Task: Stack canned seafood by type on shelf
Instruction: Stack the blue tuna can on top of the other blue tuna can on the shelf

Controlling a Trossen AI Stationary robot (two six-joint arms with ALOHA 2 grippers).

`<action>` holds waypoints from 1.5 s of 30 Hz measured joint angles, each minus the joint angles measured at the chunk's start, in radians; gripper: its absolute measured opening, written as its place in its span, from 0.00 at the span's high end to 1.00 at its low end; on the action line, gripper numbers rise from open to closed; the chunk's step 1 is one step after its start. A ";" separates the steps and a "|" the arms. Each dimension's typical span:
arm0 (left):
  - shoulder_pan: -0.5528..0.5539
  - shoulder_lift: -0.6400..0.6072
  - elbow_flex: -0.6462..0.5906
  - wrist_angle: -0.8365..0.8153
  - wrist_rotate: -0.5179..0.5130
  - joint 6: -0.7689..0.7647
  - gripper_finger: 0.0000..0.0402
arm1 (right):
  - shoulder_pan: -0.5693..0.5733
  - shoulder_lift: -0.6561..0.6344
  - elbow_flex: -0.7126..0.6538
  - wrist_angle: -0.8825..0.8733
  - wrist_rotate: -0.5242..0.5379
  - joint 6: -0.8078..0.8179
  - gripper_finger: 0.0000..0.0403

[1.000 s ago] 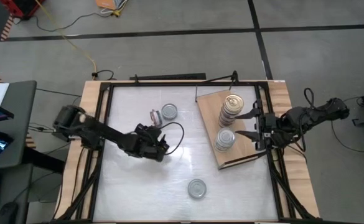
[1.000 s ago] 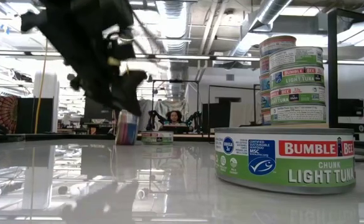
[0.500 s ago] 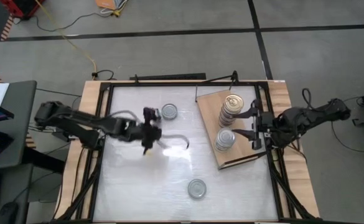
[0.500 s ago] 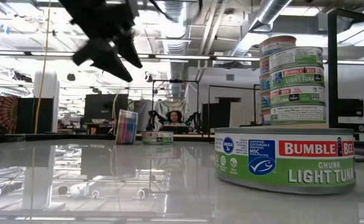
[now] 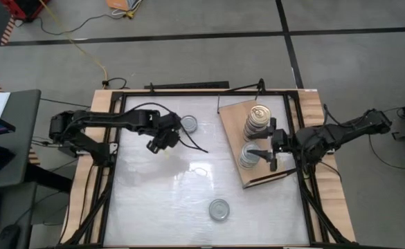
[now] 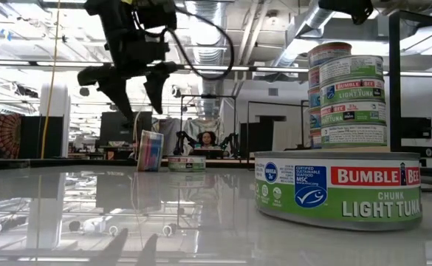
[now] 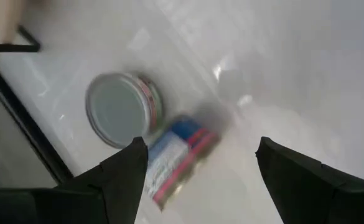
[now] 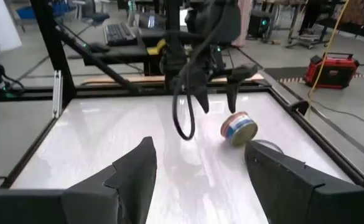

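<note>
Tuna tins (image 5: 258, 119) sit stacked on the shelf (image 5: 234, 115). Left claw (image 6: 136, 94), spread, hovers over a tipped tin (image 7: 180, 157). Right claw (image 5: 259, 153), spread, hovers by the shorter stack (image 5: 249, 155).

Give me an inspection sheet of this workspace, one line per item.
Surface: white tabletop, glossy.
Job's things: two stacks of tins on the wooden board; flat tin and tin on its side near the far edge; lone tin near the front.
Clutter: nothing seen.
Left end effector: open, above the tin on its side.
Right end effector: open, at the shorter stack.
Cables: black loop at the left arm.
Surroundings: yellow cable on the floor.
</note>
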 joint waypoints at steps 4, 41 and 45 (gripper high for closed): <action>0.034 0.013 0.002 0.009 -0.003 0.095 0.28 | -0.008 -0.003 0.000 0.027 0.000 -0.001 0.33; -0.012 0.442 0.428 -0.503 -0.149 0.137 0.25 | 0.021 0.007 0.013 0.025 -0.008 -0.012 0.33; -0.015 0.442 0.428 -0.467 -0.120 0.182 0.20 | 0.028 0.007 0.013 0.020 -0.009 -0.034 0.33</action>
